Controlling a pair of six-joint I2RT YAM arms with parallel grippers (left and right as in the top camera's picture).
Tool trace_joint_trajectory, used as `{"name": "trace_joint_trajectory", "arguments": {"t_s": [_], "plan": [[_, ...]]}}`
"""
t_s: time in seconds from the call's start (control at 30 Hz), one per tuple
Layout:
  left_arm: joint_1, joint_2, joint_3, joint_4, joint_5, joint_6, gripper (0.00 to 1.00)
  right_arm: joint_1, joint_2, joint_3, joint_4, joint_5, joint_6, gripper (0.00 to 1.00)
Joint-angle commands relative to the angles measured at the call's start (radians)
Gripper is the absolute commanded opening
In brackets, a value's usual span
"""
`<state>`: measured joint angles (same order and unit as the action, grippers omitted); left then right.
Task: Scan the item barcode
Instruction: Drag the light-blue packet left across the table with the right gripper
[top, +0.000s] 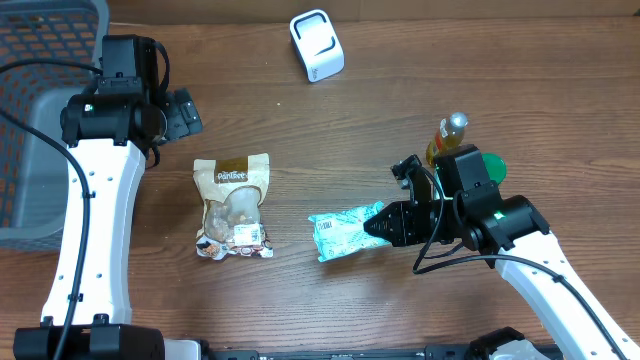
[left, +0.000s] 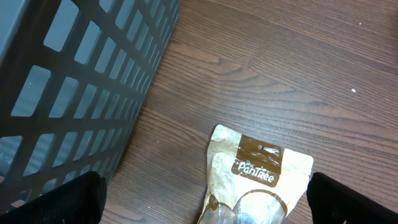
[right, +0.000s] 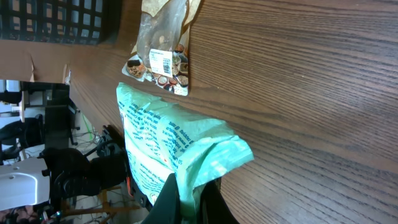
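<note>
In the air above the desk (top: 400, 110), one green packet (top: 345, 232) is gripped by the right hand (top: 378, 226), while one tan pouch (top: 233, 205) is seen near the wide-open left hand (top: 183, 112).

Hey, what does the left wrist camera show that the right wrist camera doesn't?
Only the left wrist view shows the brand name on the snack pouch and the open left gripper. Only the right wrist view shows the green packet pinched in the shut right gripper, plus the pouch's white sticker. Both show the pouch, the dark basket and the wooden table.
</note>
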<state>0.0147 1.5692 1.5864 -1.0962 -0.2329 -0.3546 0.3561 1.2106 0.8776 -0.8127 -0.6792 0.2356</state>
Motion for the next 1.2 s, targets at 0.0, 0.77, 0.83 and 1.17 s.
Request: {"name": "trace_joint_trajectory", "arguments": {"t_s": [0.0,0.77,0.83,1.17], "plan": [[-0.002,-0.003,0.004,0.0,-0.01,0.026,1.0,0.006,-0.019,-0.001,0.003,-0.01,-0.005,0.04],[-0.002,-0.003,0.004,0.0,-0.01,0.026,1.0,0.021,0.084,-0.001,0.054,-0.049,-0.005,0.04],[-0.002,-0.003,0.004,0.0,-0.01,0.026,1.0,0.036,0.108,-0.001,0.072,-0.048,-0.005,0.04],[-0.002,-0.003,0.004,0.0,-0.01,0.026,0.99,0.07,0.21,-0.001,0.116,-0.032,-0.005,0.04]]}}
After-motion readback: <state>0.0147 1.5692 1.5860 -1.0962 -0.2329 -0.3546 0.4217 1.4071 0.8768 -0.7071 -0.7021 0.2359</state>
